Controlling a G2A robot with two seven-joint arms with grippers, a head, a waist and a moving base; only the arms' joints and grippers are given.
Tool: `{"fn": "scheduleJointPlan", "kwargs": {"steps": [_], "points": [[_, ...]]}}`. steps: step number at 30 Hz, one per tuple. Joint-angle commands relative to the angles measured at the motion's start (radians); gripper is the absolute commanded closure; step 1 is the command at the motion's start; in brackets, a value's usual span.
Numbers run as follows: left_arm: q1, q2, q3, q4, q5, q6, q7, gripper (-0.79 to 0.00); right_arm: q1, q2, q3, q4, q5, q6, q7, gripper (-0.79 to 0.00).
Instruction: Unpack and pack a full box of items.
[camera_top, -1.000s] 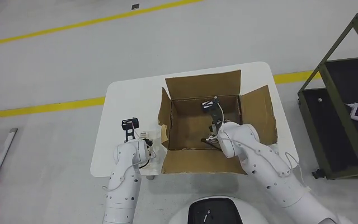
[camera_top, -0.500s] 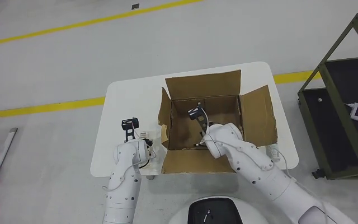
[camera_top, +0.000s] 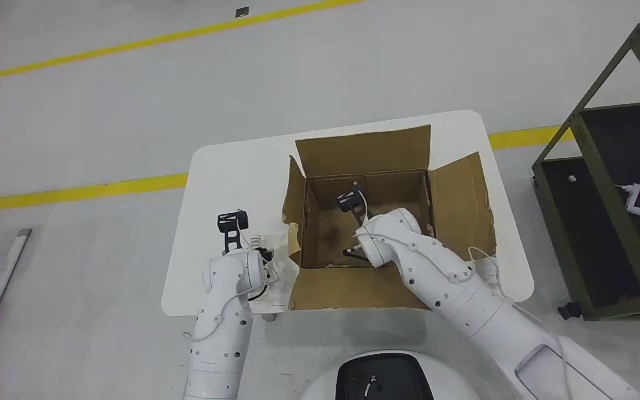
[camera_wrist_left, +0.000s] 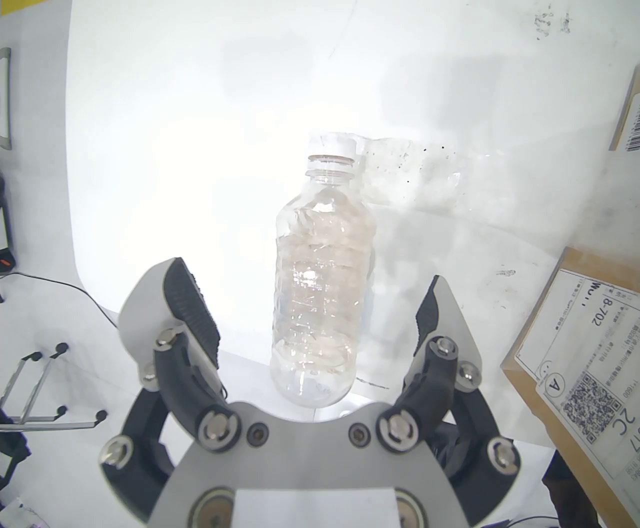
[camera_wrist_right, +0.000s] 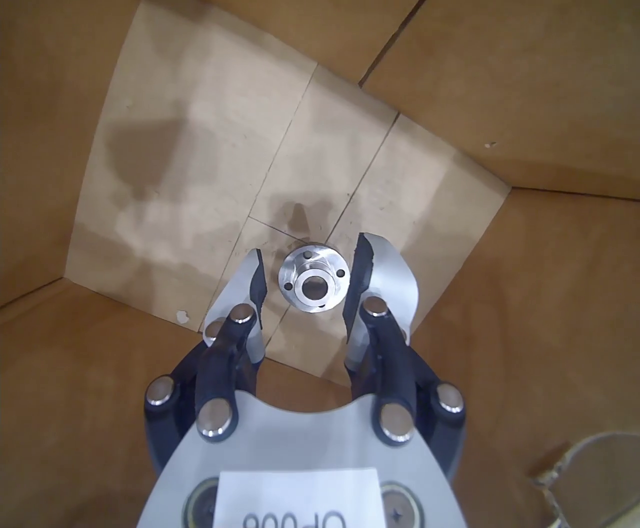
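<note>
Right gripper (camera_wrist_right: 311, 252) shifted across the box (camera_wrist_right: 525, 100) floor, fingers spread astride flat-lying flange (camera_wrist_right: 312, 285), bore up. Left gripper (camera_wrist_left: 307, 275) hung over worktop (camera_wrist_left: 200, 125), fingers spread beside bottle (camera_wrist_left: 320, 280), cap pointing away.

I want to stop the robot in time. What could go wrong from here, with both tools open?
The open right tool is lined up on a small metal ring lying flat on the box floor; closing may catch only its smooth rim, and it could slip out. The clear bottle lies loose on the table between the fingers of the open left tool; a touch could roll it away.
</note>
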Motion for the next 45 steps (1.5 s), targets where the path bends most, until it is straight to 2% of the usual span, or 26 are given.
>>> {"fn": "scheduleJointPlan", "kwargs": {"steps": [1,24,45], "points": [[0.0,0.0,0.0,0.0,0.0,0.0,0.0,-0.785,-0.002,-0.003,-0.003,0.012,-0.004,-0.002,-0.005,-0.403],[0.0,0.0,0.0,0.0,0.0,0.0,0.0,-0.785,-0.016,-0.027,0.03,0.095,-0.021,-0.025,-0.011,-0.391],[0.0,0.0,0.0,0.0,0.0,0.0,0.0,-0.785,0.016,-0.063,0.032,0.2,-0.015,-0.039,-0.039,-0.372]]}}
